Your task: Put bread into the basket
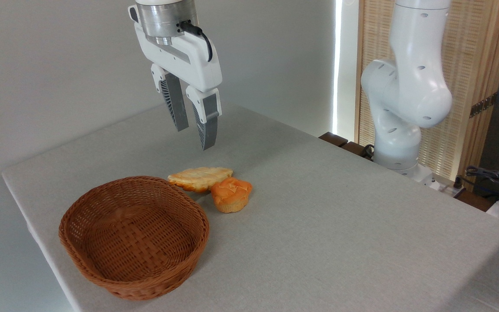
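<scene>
From my screen I see the gripper [194, 138] hanging in the air above the table [340, 216], its two fingers [206, 125] spread apart with nothing between them; the arm above the wrist is cut off by the top edge. The bread [199, 177] lies flat on the table below and slightly nearer than the fingers, just past the far right rim of the basket [134, 236]. I cannot tell whether its left tip touches the wicker. A round orange bun [232, 195] sits against the bread's near right side, covering part of its edge. The basket's inside shows only weave. At the far right the arm's white base [405, 99] rises beyond the table edge, and dark cables [492, 175] there are hard to make out.
</scene>
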Robot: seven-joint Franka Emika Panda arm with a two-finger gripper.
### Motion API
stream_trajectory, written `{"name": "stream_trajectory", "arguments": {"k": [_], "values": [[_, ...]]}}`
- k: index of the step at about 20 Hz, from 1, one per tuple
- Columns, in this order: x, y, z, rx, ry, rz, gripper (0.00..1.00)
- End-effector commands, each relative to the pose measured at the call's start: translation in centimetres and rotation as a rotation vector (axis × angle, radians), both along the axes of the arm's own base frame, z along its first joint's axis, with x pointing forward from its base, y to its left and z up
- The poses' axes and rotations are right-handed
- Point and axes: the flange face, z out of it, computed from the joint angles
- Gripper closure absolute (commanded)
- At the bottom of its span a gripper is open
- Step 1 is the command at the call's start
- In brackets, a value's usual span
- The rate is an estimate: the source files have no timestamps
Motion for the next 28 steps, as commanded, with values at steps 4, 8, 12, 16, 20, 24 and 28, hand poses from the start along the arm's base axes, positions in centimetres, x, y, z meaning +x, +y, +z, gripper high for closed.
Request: {"name": "stream_trajectory", "arguments": {"k": [4,8,12,16,20,24,28], "values": [[-0.73,0.26,0.45,-0.021,-0.004,0.014,0.0],[-0.73,0.26,0.45,-0.021,-0.004,0.015,0.0],[-0.76,0.1,0.45,-0.02,-0.004,0.012,0.0],[-0.76,0.1,0.45,-0.02,-0.004,0.012,0.0],[-0.76,0.1,0.45,-0.02,-0.004,0.011,0.0],[-0.55,0.24,0.15,-0.014,-0.001,0.015,0.0],[-0.13,0.43,-0.1,-0.012,-0.01,0.021,0.0]]}}
